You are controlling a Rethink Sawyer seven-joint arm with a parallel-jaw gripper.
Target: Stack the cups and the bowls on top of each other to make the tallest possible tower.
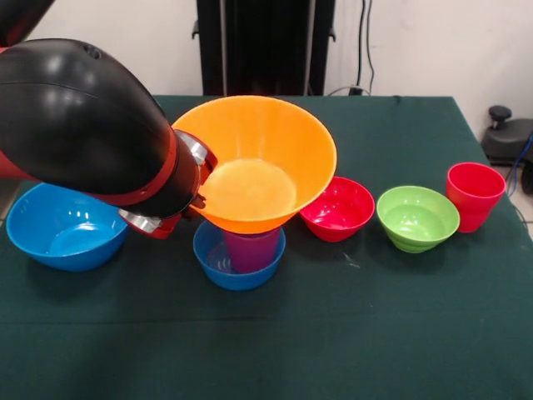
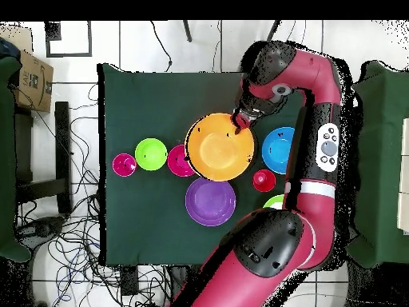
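Observation:
My gripper (image 1: pixel 202 179) is shut on the left rim of the large yellow bowl (image 1: pixel 250 158) and holds it tilted, its base on top of the purple cup (image 1: pixel 250 250). That cup stands in the small blue bowl (image 1: pixel 239 265). In the overhead view the gripper (image 2: pixel 240 121) is at the yellow bowl's (image 2: pixel 220 147) rim, and the bowl hides the cup below. The big blue bowl (image 1: pixel 62 225), red-pink bowl (image 1: pixel 337 208), lime green bowl (image 1: pixel 416 218) and a red cup (image 1: pixel 475 193) stand apart on the table. My fingertips show in the front view.
The overhead view shows a purple bowl (image 2: pixel 210 201), a second red cup (image 2: pixel 264 180) and a lime green bowl (image 2: pixel 275 201) partly under my arm. The green cloth table's edge (image 2: pixel 102 160) lies beyond the row of bowls. A cardboard box (image 2: pixel 32 80) sits off the table.

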